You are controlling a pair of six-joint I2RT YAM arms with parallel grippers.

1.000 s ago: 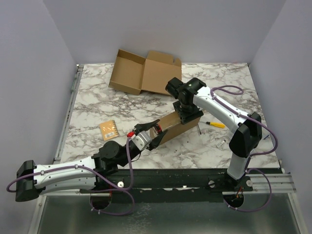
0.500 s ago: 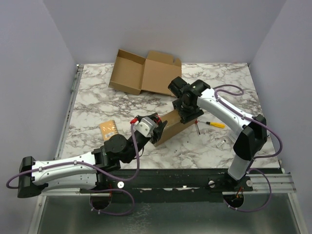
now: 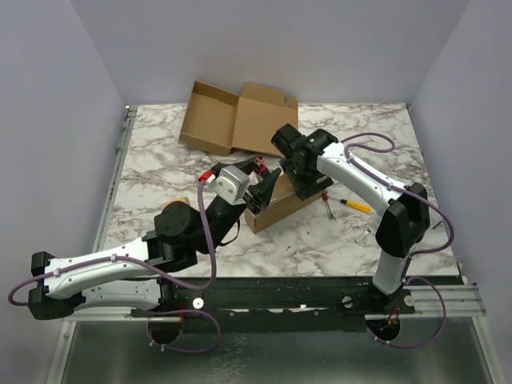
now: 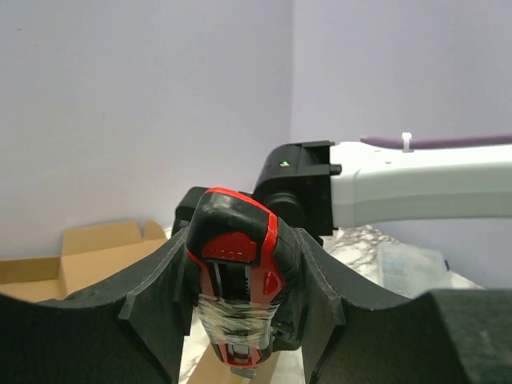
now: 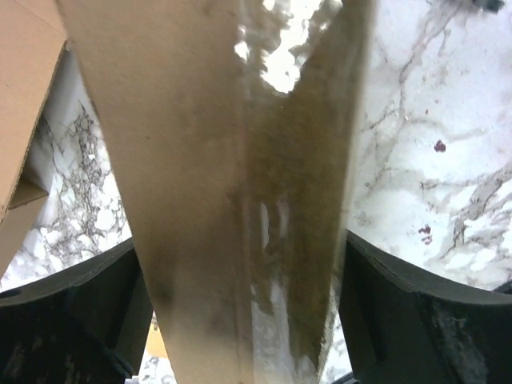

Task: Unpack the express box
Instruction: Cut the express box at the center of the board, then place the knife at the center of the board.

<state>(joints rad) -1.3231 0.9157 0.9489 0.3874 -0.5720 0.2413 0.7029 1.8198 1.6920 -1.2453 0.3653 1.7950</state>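
The express box (image 3: 274,205), a small brown carton with clear tape along its top, lies mid-table. In the right wrist view the carton (image 5: 200,120) runs between the fingers of my right gripper (image 5: 240,244). Those fingers stand open on either side of it with thin gaps, over its far end (image 3: 308,184). My left gripper (image 4: 244,240) is shut on a red and black utility knife (image 4: 238,276). It holds the knife (image 3: 258,166) raised in the air above the carton's near-left end.
A large opened cardboard box (image 3: 232,120) lies flat at the back of the marble table (image 3: 160,160). A yellow-handled tool (image 3: 352,205) and a small bit (image 3: 364,234) lie right of the carton. An orange packet (image 3: 183,198) peeks out beside the left arm.
My left arm has lifted the knife up and back from the carton's near end. My right gripper's fingers have spread wider around the carton, which has shifted slightly left.
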